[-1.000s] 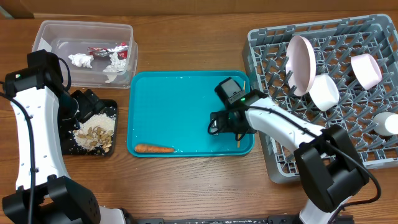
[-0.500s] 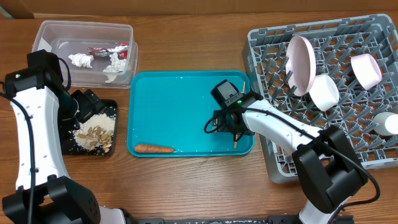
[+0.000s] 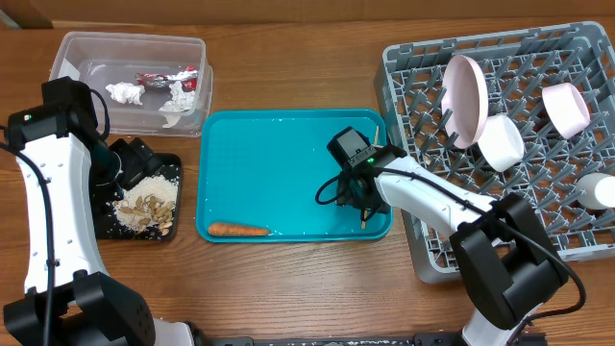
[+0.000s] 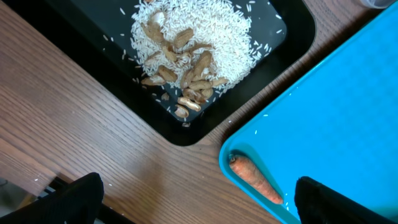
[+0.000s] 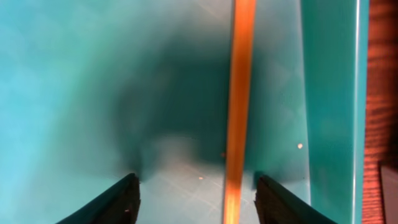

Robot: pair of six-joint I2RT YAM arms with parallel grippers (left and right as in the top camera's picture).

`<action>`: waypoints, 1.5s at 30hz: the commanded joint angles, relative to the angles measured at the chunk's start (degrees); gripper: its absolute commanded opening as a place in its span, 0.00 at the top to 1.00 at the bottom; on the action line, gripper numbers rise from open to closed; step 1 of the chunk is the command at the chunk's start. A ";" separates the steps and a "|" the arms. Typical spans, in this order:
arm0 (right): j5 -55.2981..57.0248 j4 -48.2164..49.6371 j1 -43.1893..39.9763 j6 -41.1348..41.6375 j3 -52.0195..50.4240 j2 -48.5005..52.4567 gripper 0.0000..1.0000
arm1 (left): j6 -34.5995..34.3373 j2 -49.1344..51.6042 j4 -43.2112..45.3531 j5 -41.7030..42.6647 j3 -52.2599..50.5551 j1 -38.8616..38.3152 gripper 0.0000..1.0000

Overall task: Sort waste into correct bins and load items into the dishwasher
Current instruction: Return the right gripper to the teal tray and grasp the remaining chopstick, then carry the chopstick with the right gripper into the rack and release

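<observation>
Right claw [image 5: 196,202] shifted slightly, spread astride chopstick [image 5: 239,93], teal tray [image 5: 329,93] wall just beside, left claw [image 4: 199,199] spread, carrot [image 4: 254,178] near

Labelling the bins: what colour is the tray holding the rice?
Black: the tray shows best in the left wrist view.

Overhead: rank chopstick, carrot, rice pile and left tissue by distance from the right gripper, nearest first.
1. chopstick: right under the right gripper, by the right edge of the teal tray.
2. carrot: the tray's near-left corner.
3. rice pile: in the black tray, left of the teal one.
4. left tissue: in the clear tub, far back left.
</observation>
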 commanded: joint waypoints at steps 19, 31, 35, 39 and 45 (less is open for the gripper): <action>0.79 0.42 -0.09 1.16 -0.90 -0.15 0.92 | -0.17 -1.38 -0.46 0.24 0.70 0.09 0.00; 0.81 -11.65 -1.22 -5.25 11.63 -1.68 0.96 | -0.15 -1.38 -0.42 0.22 0.70 0.09 0.00; 0.83 -18.75 -1.25 -11.72 20.00 -3.67 0.96 | -0.15 -1.38 -0.37 0.22 0.70 0.09 0.00; 1.99 -23.50 -2.75 -15.96 24.41 -6.16 0.96 | -0.15 -1.38 -0.37 0.20 0.70 0.09 0.00; 4.70 -28.30 -9.73 -24.17 24.57 -9.68 0.96 | -0.17 -1.38 -0.33 0.24 0.70 0.09 0.00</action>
